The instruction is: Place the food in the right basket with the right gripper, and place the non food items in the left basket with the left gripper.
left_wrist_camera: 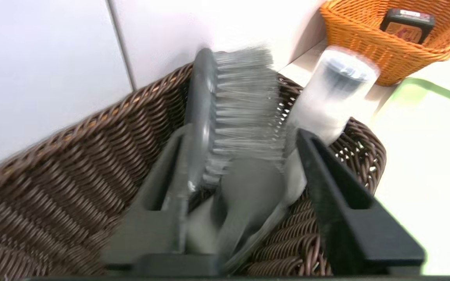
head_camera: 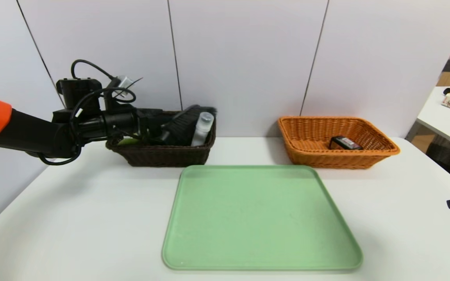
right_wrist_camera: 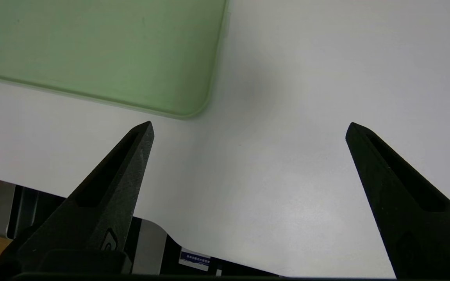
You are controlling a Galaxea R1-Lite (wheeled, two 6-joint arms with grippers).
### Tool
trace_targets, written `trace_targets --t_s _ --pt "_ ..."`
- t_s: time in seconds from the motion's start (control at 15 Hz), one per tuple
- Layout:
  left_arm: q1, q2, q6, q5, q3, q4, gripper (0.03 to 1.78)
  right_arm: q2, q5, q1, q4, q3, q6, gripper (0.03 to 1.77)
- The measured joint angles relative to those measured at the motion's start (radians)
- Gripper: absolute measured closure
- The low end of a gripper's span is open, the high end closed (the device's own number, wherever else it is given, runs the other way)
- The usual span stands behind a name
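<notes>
Two baskets are set at the table's (head_camera: 92, 218) back: one dark brown basket (head_camera: 162, 156), holding one brush (left_wrist_camera: 240, 109), one white bottle (left_wrist_camera: 334, 93) and one green item, and one orange basket (head_camera: 338, 156), holding one black packet (head_camera: 344, 143) — its label cannot be read. One green tray (head_camera: 260, 218) lies bare. Left gripper (left_wrist_camera: 240, 152) is parted around the brush inside the brown basket; right gripper (right_wrist_camera: 248, 128) is spread wide — nothing is held.

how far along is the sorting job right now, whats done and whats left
Nearly finished. Done: the black packet lies in the orange basket, and the green tray holds nothing. The white bottle leans in the brown basket. In hand: the left gripper sits inside that basket with jaws parted around the brush, apparently letting it go. Left: pulling that arm out. The right gripper hangs open over the table.
</notes>
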State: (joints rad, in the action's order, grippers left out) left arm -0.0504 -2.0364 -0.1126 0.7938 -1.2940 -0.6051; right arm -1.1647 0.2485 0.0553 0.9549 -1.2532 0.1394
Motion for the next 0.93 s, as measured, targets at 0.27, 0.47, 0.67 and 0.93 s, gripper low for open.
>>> trace_targets --t_s 0.27,0.47,0.67,0.93 --pt "0.0 0.007 0.009 -0.001 -0.007 -0.009 0.5 0.0 0.0 0.0 0.0 0.0 0.0 0.1" --pt "0.0 0.036 0.02 -0.004 -0.021 -0.005 0.38 0.0 0.0 0.0 0.0 -0.001 0.0 0.1" --pt "-0.001 0.082 0.046 -0.011 -0.055 0.039 0.29 -0.001 0.001 0.0 -0.015 -0.001 -0.001 0.1" --pt "-0.02 0.156 0.071 -0.04 -0.174 0.313 0.22 -0.009 0.028 -0.013 -0.081 0.001 -0.004 0.1"
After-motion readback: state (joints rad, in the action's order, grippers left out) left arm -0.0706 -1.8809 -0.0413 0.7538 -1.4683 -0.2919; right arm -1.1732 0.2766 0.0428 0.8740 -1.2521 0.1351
